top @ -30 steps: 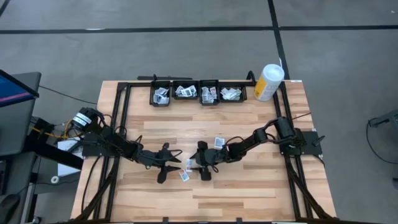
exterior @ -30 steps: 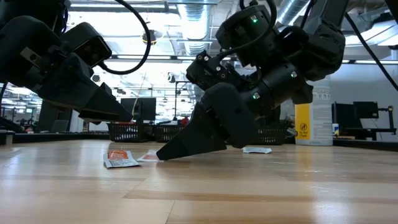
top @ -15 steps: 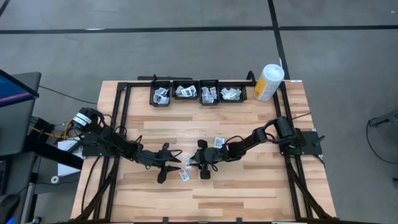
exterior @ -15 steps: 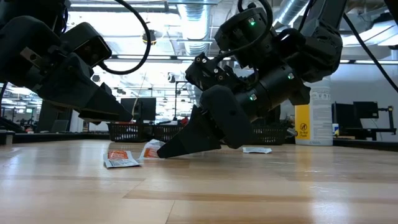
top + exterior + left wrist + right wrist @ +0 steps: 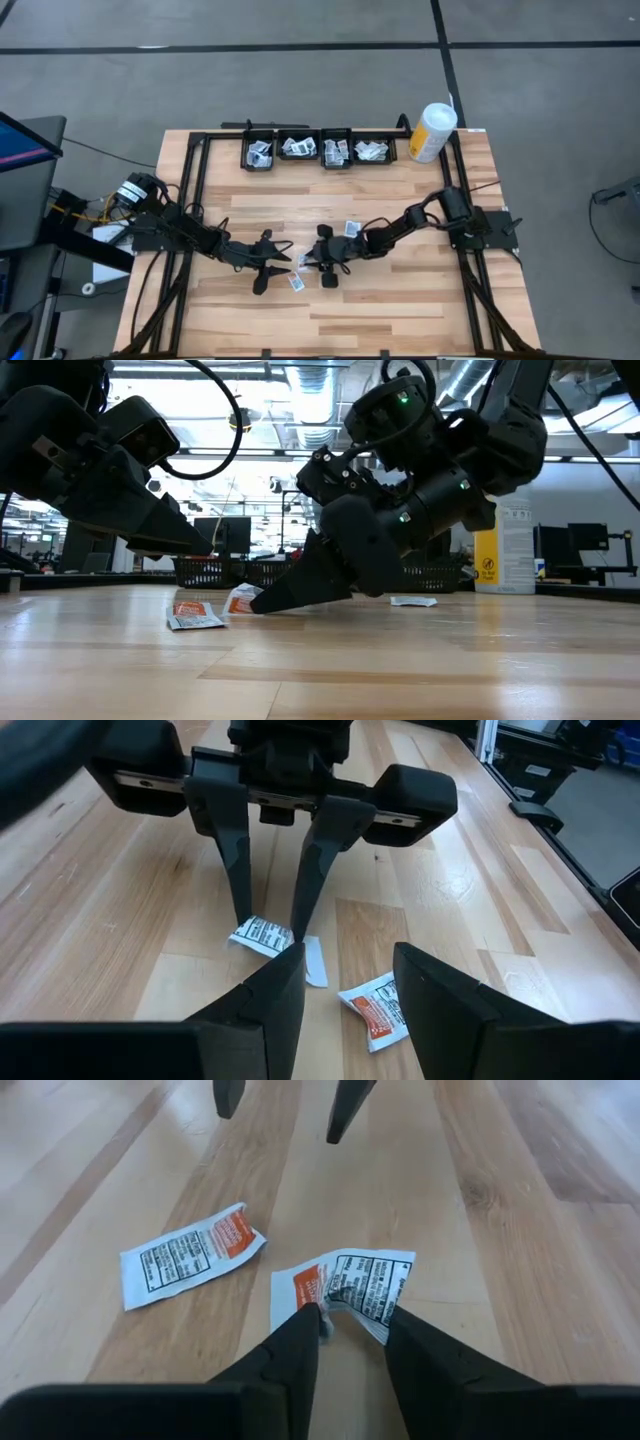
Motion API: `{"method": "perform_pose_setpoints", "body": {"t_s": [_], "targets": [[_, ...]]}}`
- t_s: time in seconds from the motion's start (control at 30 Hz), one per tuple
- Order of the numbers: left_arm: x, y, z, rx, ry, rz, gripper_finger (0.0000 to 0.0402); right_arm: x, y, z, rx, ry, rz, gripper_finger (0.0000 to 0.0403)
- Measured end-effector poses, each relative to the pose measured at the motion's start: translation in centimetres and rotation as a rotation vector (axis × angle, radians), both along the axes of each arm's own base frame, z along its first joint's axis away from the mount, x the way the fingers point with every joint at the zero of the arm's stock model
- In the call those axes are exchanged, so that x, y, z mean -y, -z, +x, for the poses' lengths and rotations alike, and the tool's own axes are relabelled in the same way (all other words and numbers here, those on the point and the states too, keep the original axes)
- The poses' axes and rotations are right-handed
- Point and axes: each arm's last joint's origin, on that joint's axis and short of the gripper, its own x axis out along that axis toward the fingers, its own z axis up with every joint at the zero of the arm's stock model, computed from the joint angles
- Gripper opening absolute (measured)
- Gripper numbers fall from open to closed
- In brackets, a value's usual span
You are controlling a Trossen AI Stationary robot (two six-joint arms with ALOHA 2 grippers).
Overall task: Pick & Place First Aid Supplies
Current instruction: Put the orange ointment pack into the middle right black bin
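Note:
Two first aid packets lie at the table's middle, white with black print and an orange patch. My right gripper (image 5: 352, 1312) is shut on one packet (image 5: 350, 1285), which is bunched up at the fingertips. The other packet (image 5: 190, 1255) lies flat beside it. My left gripper (image 5: 348, 960) stands open just above the table, facing the right gripper (image 5: 310, 262), its fingertips short of both packets. A third packet (image 5: 352, 229) lies flat farther back. My right gripper pinches the packet's middle (image 5: 338, 1294) between its two fingertips, where the foil is crumpled into a fold. The fingers slant down from the table's right side. One end of the packet (image 5: 240, 600) is raised and the rest still touches the wood.
A row of black bins (image 5: 315, 150) holding several packets stands at the far edge, with a white-and-yellow canister (image 5: 432, 132) at its right end. A black frame (image 5: 195, 180) runs along the table's sides. Bare wood lies toward the near edge.
My right gripper has taken hold of the packet under its fingertips. That packet lay flat on the wood a second ago; now it is bunched up with one end raised. The left arm has kept still.

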Motion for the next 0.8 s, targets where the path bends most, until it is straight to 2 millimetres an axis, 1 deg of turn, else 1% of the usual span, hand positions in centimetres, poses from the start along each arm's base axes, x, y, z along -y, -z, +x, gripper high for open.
{"method": "perform_pose_setpoints", "body": {"t_s": [0.17, 0.3, 0.4, 0.6, 0.8], "targets": [[0.0, 0.0, 0.0, 0.004, 0.004, 0.018, 0.0154, 0.6, -2.4, -0.2, -0.023, 0.001, 0.003, 0.0108], [-0.1, 0.0, 0.0, 0.010, 0.006, 0.038, 0.0154, 1.3, -4.9, -0.3, -0.007, 0.021, 0.005, 0.0108], [-0.3, 0.0, 0.1, 0.012, 0.001, 0.049, 0.0154, 2.3, -5.9, -0.6, -0.040, 0.051, -0.007, 0.0108], [-1.1, -0.2, 0.6, 0.030, -0.029, 0.096, 0.0154, 4.6, -8.5, -1.1, -0.047, 0.117, -0.013, 0.0108], [-2.3, -0.4, 1.1, 0.055, -0.066, 0.162, 0.0154, 7.0, -10.7, -1.3, -0.009, 0.183, -0.006, 0.0108]]}}
